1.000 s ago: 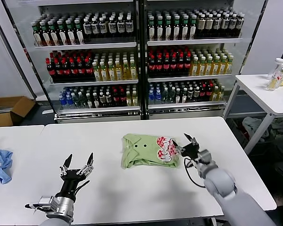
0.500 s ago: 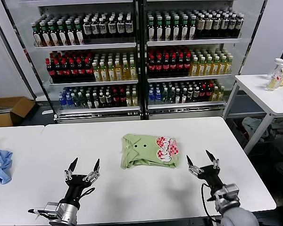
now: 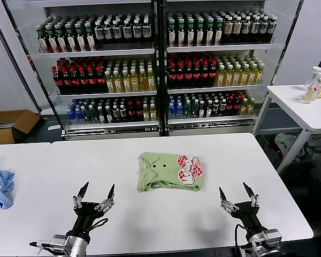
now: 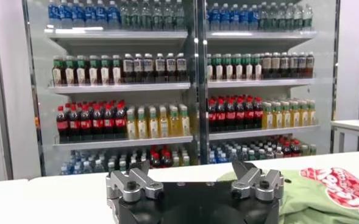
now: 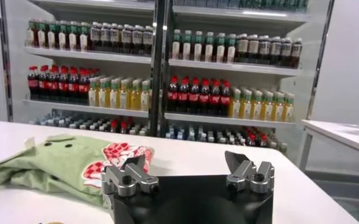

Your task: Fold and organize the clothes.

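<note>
White tabletop (image 3: 150, 219), smooth and matte, fronting two glass-doored coolers (image 3: 155, 64) with three visible shelves each, packed with rows of bottles: dark, red, yellow-green and blue-capped.

Far left: brown cardboard box (image 3: 10, 124) on the floor, flaps open. On the neighbouring table (image 3: 10, 214), one crumpled blue cloth (image 3: 0, 187), soft and bunched.

Near left edge of the tabletop: left gripper (image 3: 93, 197), black and metal, two pointed fingers spread wide, grasping nothing, tips aimed toward the coolers. Well apart from the shirt. Same spread seen in the left wrist view (image 4: 194, 182), both metal finger bases set far from each other.

Centre: one pale green T-shirt (image 3: 170, 171), soft cotton, folded into a rough rectangular bundle with rumpled edges, lying flat on the tabletop. Two small dark dots on the upper face; red-and-white checked print at the bundle's right end. Also visible in the right wrist view (image 5: 57, 161), resting on the white surface.

Near right edge: right gripper (image 3: 237, 197), matching build, two fingers splayed apart, released, holding nothing, clear of the shirt. Same in the right wrist view (image 5: 188, 176).

Far right: second white table (image 3: 305, 107) on thin legs, carrying a small cluster of bottles (image 3: 316, 84).
</note>
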